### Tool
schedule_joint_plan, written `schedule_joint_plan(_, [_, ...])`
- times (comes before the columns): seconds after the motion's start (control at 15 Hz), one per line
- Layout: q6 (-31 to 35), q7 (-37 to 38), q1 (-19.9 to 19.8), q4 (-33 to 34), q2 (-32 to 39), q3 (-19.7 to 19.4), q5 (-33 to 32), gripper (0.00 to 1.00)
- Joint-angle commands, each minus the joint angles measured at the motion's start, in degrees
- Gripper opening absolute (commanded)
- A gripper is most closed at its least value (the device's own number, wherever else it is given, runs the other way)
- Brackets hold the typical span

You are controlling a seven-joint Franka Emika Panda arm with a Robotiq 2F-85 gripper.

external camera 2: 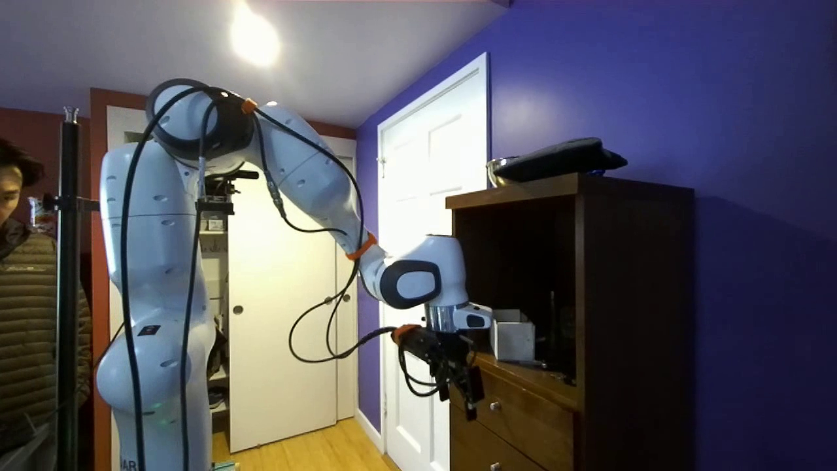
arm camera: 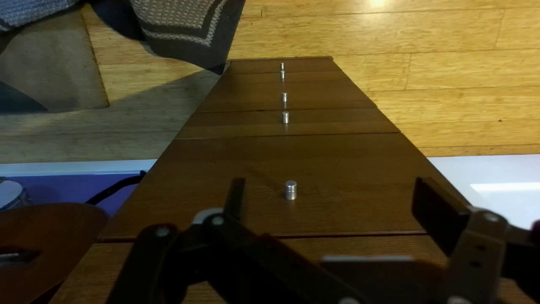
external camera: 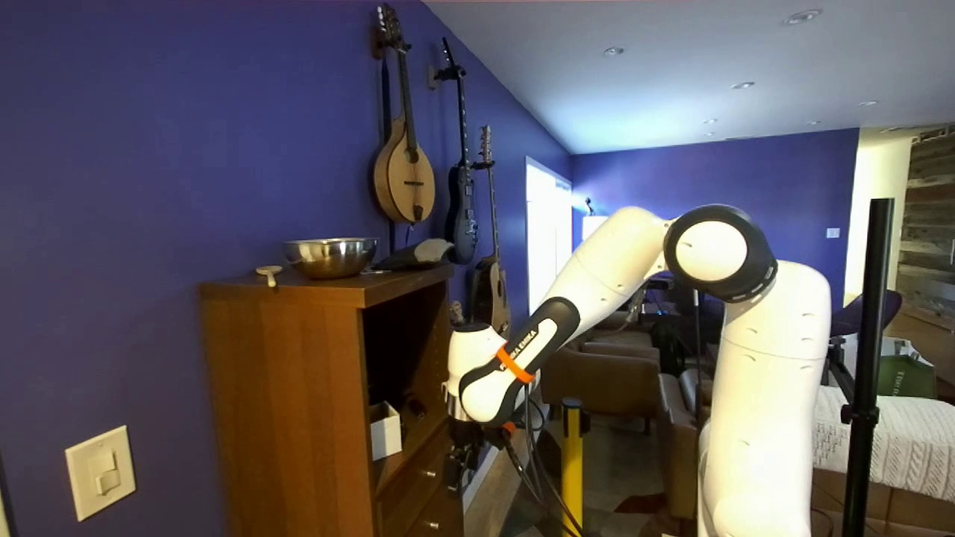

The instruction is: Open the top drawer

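Note:
The top drawer is shut in the brown cabinet; its front shows in both exterior views (external camera: 406, 481) (external camera 2: 533, 412) and the wrist view (arm camera: 346, 169). Its box sides are hidden. A small silver knob (arm camera: 291, 190) sticks out of the front; it also shows in both exterior views (external camera: 430, 473) (external camera 2: 495, 406). My gripper (arm camera: 329, 190) is open and empty, pointing down in front of the drawer. In the wrist view the knob appears between the fingers, nearer the left finger. The gripper shows in both exterior views (external camera: 462, 466) (external camera 2: 461, 400), seemingly apart from the knob.
Lower drawers with silver knobs (arm camera: 285, 117) lie below. Above is an open cubby holding a white box (external camera 2: 513, 339). A metal bowl (external camera: 330, 257) and a dark item (external camera 2: 562, 160) rest on the cabinet top. A guitar body (arm camera: 46, 249) hangs beside the cabinet. A person (external camera 2: 29, 281) stands behind the arm.

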Motion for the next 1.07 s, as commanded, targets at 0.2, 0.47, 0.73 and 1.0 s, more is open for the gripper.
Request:
schedule_joint_plan(0.2, [7.77,-3.74,-0.85,1.41,4.47,-0.65,3.49,0.97])
schedule_joint_plan(0.47, [9.16,-6.79,-0.73,3.11,5.53,-0.52,6.25,0.79])
schedule_joint_plan(0.73, [8.32,-10.53,-0.55,5.61,7.21,-0.07,11.03,0.61])
schedule_joint_plan(1.0, [7.85,-13.12,-1.02,7.65,9.04,0.56,14.19,0.54])
